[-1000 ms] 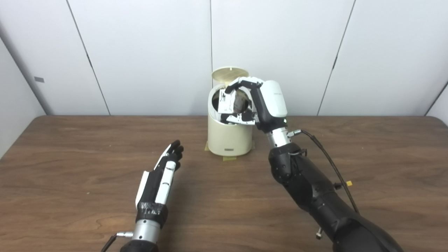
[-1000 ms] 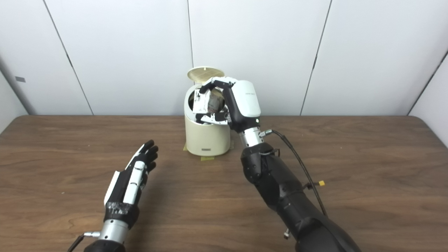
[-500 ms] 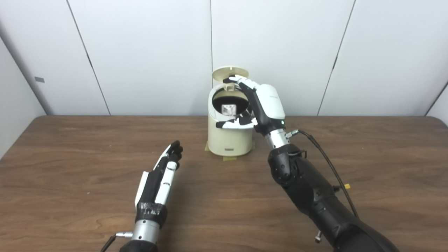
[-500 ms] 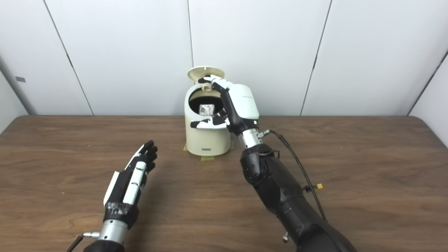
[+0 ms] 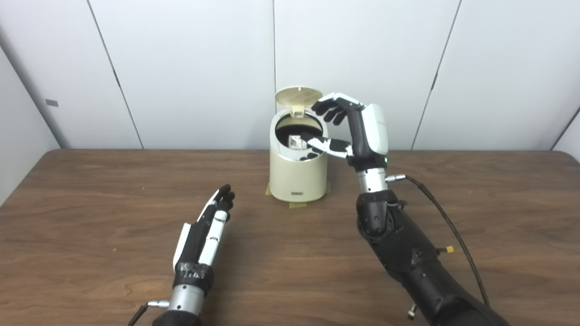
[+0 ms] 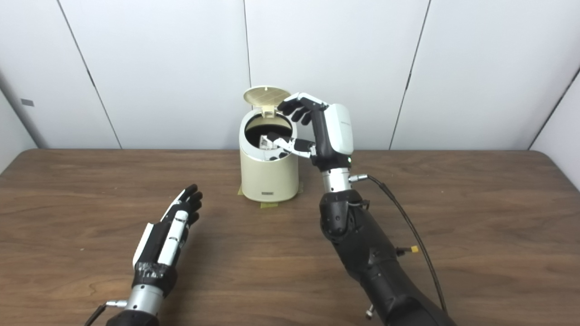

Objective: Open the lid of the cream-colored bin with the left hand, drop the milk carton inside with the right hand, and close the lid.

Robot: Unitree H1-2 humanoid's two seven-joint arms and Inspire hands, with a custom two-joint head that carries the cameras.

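The cream-colored bin (image 5: pixel 297 176) stands at the back middle of the table, with its round lid (image 5: pixel 298 95) tipped up and open behind the mouth. The milk carton (image 5: pixel 296 141) lies inside the bin, partly visible in the dark opening. My right hand (image 5: pixel 351 129) is open and empty just right of the bin's mouth, with its thumb reaching over the rim. My left hand (image 5: pixel 205 231) is open and flat above the table, in front and left of the bin.
The brown wooden table (image 5: pixel 90 203) ends at a white panelled wall. Yellow tape marks (image 5: pixel 297 205) lie at the bin's base. A black cable (image 5: pixel 446 217) hangs from my right forearm.
My right hand let go of the milk carton, which dropped into the bin. The hand then opened and drew back to the right of the bin's mouth. The left hand barely moved.
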